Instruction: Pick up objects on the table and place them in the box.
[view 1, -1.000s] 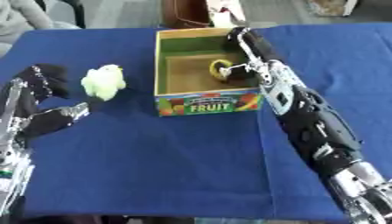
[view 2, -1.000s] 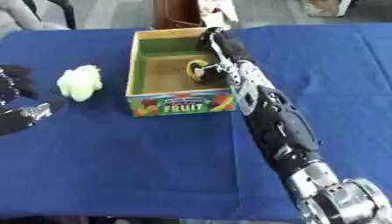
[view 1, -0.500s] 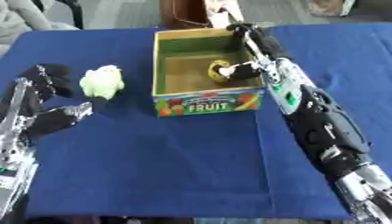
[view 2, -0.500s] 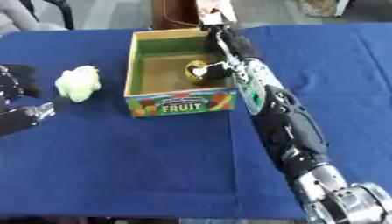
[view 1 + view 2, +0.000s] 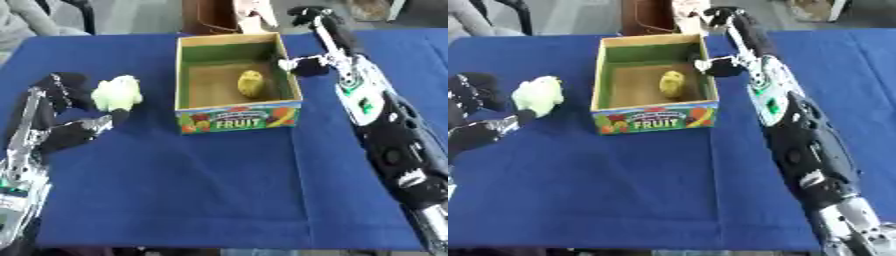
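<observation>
The box (image 5: pixel 238 118) sits just inside the right hand (image 5: pixel 308 64), which hangs empty and relaxed over its rim, a yellow fruit (image 5: pixel 250 83) inside. The pale green object (image 5: pixel 117 93) touches the open left hand (image 5: pixel 63 135); a clumsy closing could nudge it away.

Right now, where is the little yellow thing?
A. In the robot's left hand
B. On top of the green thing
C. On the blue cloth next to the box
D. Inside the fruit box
D: the yellow thing lies on the floor of the fruit box, with the box walls all round it and no hand on it.
</observation>
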Controlling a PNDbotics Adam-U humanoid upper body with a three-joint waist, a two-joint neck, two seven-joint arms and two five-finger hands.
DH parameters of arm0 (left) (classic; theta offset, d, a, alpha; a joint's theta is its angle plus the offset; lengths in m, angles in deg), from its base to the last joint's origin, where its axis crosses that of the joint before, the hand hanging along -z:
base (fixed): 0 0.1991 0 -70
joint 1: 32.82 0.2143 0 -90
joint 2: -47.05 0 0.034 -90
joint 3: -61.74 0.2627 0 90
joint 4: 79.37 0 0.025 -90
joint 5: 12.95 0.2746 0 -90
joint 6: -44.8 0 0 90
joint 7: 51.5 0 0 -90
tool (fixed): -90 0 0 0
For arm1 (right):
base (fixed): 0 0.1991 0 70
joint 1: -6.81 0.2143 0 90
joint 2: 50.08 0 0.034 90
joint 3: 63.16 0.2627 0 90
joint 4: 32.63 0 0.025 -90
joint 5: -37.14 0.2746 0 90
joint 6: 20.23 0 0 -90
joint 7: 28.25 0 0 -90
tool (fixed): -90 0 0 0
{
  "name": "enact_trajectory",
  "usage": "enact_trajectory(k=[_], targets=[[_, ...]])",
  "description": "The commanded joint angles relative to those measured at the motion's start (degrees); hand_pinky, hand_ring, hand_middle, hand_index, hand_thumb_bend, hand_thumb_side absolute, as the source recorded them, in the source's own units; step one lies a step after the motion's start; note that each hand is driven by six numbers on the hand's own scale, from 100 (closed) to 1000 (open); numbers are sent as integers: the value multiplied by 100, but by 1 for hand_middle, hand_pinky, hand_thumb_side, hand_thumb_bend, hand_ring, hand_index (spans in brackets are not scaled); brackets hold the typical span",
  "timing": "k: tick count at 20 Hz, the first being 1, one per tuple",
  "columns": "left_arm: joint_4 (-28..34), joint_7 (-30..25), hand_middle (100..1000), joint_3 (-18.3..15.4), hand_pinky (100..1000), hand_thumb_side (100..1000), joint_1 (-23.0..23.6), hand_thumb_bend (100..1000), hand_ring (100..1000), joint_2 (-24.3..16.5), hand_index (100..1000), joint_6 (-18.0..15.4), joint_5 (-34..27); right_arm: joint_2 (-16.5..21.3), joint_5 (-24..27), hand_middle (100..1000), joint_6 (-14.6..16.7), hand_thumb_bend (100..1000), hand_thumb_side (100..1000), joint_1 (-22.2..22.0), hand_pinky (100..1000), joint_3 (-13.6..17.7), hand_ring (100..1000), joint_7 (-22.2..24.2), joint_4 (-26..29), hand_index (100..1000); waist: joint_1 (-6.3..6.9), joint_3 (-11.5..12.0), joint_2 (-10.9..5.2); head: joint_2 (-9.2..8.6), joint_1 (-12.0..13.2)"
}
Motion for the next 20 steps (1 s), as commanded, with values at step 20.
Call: enact_trajectory(k=[20], targets=[[-1191,-385,563,177,591,109,-1120,812,545,-1880,731,313,1319,1167,2355,613,-372,362,100,-1741,645,216,747,169,2032,804,-4,-457,-168,45,321]])
